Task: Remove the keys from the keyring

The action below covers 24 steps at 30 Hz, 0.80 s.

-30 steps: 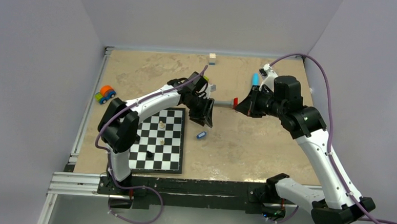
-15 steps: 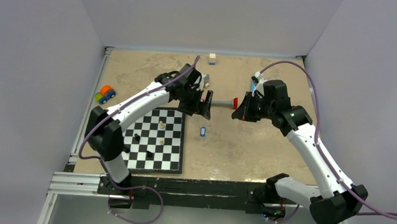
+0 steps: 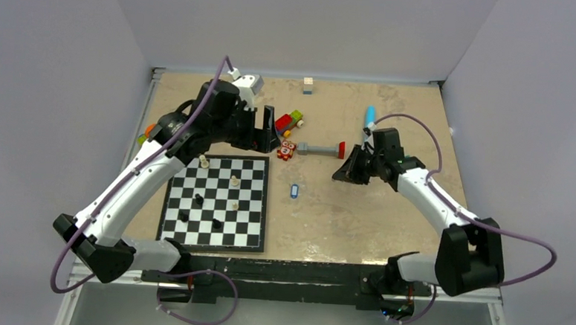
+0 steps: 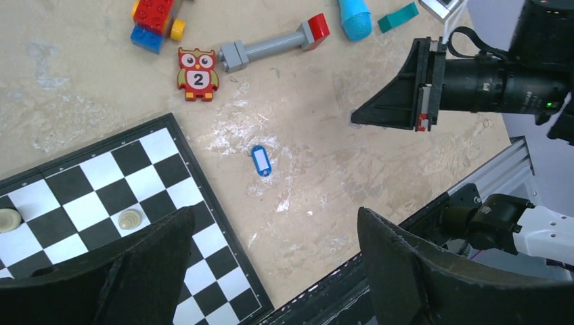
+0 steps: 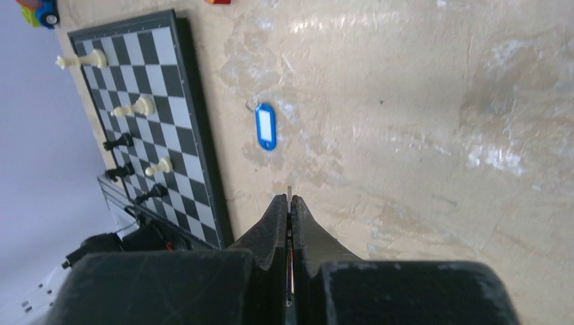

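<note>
The keyring (image 3: 293,191), a small blue tag with a pale centre, lies flat on the tan table just right of the chessboard; it also shows in both wrist views (image 4: 260,161) (image 5: 265,126). My right gripper (image 3: 338,176) (image 5: 289,201) hovers to the tag's right, shut on a thin silvery key whose tip (image 5: 289,192) pokes out between the fingertips. My left gripper (image 3: 268,142) (image 4: 274,215) is raised above the board's far right corner. It stands wide open with nothing between its fingers.
A chessboard (image 3: 250,239) with several pieces fills the left. Behind the tag lie a grey bar with a red end (image 3: 320,148), an owl tile (image 3: 286,150) and toy bricks (image 3: 287,121). A light-blue cylinder (image 3: 370,116) lies behind the right gripper, and a small cube (image 3: 308,85) by the back wall.
My left gripper has opened wide and drawn back up and to the left, uncovering the bricks and owl tile. The right gripper stayed shut and shifted slightly nearer.
</note>
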{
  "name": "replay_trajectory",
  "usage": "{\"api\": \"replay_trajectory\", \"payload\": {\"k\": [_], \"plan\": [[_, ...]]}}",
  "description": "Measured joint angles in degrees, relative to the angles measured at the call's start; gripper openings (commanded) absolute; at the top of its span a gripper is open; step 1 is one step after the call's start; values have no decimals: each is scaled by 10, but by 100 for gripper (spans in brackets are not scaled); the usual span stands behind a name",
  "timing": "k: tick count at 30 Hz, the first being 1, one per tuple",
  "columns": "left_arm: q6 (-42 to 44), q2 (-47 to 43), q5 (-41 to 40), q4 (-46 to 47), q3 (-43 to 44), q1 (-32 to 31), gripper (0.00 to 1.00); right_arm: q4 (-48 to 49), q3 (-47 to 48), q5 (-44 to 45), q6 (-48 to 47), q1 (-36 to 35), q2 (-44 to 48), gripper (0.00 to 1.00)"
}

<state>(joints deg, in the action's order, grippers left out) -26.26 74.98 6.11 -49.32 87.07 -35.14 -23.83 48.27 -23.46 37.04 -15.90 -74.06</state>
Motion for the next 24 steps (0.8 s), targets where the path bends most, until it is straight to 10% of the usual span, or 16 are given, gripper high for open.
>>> {"api": "replay_trajectory", "payload": {"k": [5,16,24], "plan": [[3,-25,-21,-18,0,0,92,59,0,-3,6,10,-71,0],[3,-51,-36,-31,-9,0,91,84,-13,2,2,14,-130,43],[-1,-54,-36,-29,-16,0,90,45,-11,40,-15,16,-114,51]]}}
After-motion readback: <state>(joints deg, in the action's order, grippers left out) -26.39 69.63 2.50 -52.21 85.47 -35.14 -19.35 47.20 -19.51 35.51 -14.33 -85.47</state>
